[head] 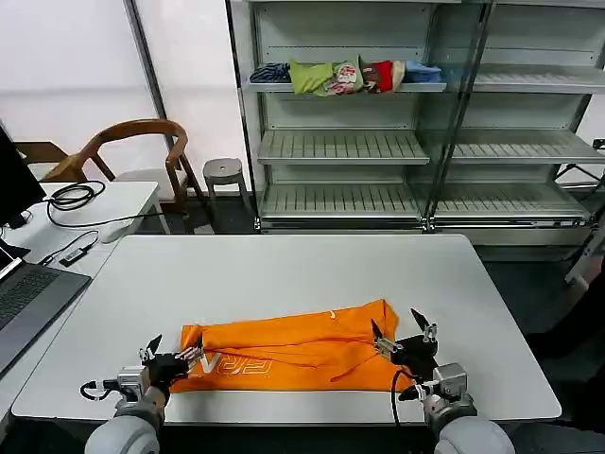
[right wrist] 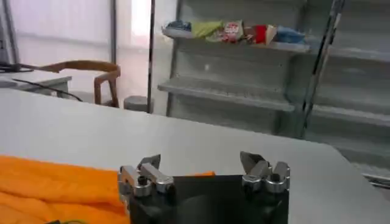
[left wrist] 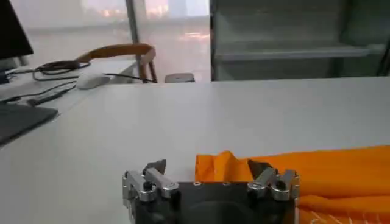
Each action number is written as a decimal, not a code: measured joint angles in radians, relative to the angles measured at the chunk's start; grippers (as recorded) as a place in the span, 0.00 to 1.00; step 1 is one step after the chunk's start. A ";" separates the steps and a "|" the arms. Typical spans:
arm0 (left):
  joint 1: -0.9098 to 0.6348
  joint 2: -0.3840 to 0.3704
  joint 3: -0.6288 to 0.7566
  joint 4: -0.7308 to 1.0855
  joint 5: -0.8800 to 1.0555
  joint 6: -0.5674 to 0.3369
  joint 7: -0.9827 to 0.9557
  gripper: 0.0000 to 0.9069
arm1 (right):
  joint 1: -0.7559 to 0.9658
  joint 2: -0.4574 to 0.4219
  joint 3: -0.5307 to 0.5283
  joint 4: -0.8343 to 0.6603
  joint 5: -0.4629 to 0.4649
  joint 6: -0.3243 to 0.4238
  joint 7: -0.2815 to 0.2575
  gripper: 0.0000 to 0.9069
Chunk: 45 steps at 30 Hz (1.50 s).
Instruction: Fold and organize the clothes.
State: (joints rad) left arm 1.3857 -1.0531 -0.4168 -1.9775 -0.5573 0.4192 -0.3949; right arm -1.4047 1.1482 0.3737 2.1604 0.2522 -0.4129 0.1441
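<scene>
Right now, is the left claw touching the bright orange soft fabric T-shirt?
Cannot tell. In the head view the open left claw overlaps the shirt's edge, and the left wrist view shows fabric near one finger, but neither shows contact or a gap plainly.

A lab or test room set up like a shop: grey metal shelving (head: pixel 416 113) at twelve o'clock, a laptop (head: pixel 24 293) and cables (head: pixel 71 197) on a desk at nine o'clock, beside a wooden chair (head: pixel 132 151).

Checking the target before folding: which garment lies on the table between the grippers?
The bright orange short-sleeved T-shirt with white lettering; the multicoloured bundle of garments sits on the upper shelf behind.
</scene>
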 measured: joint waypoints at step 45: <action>-0.042 -0.043 0.092 0.065 -0.004 0.013 -0.124 0.02 | 0.011 0.009 0.007 -0.023 -0.009 0.017 -0.005 1.00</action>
State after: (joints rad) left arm 1.3432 -1.0957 -0.3250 -1.9128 -0.5618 0.4318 -0.5185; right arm -1.3935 1.1574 0.3810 2.1371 0.2428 -0.3963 0.1393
